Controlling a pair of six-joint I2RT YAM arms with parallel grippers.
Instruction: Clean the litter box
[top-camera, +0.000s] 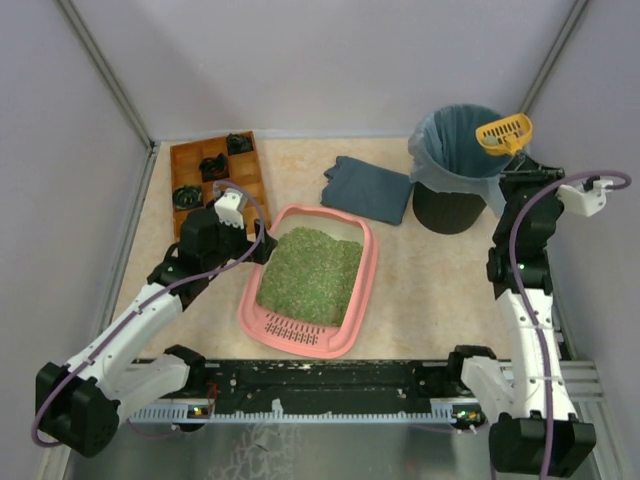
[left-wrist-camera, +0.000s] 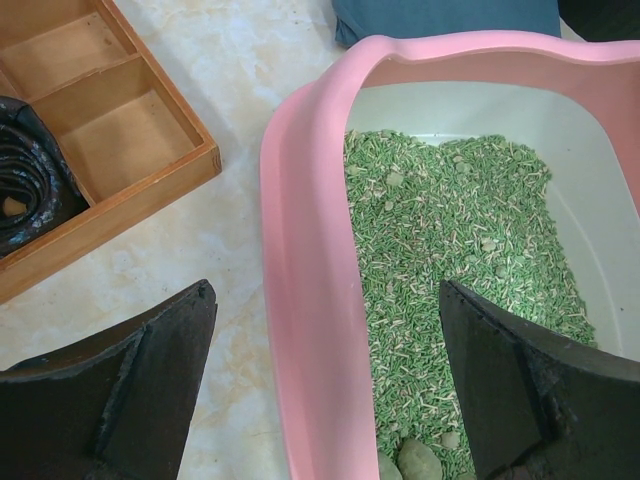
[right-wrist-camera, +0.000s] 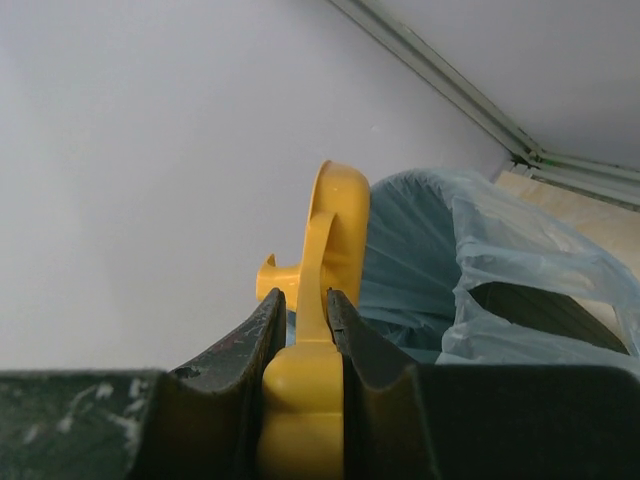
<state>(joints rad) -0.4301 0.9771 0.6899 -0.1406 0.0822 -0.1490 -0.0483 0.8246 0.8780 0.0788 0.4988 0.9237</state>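
The pink litter box with green litter and a slotted grille at its near end lies mid-table. My left gripper is open and straddles its left rim, one finger outside, the other over the litter. Grey-green clumps lie in the litter near that finger. My right gripper is shut on the handle of a yellow slotted scoop, held over the rim of the black bin with its blue-grey bag.
A brown wooden compartment tray with black items stands at the back left, close to my left gripper. A folded dark blue cloth lies behind the litter box. Grey walls close in the table on three sides.
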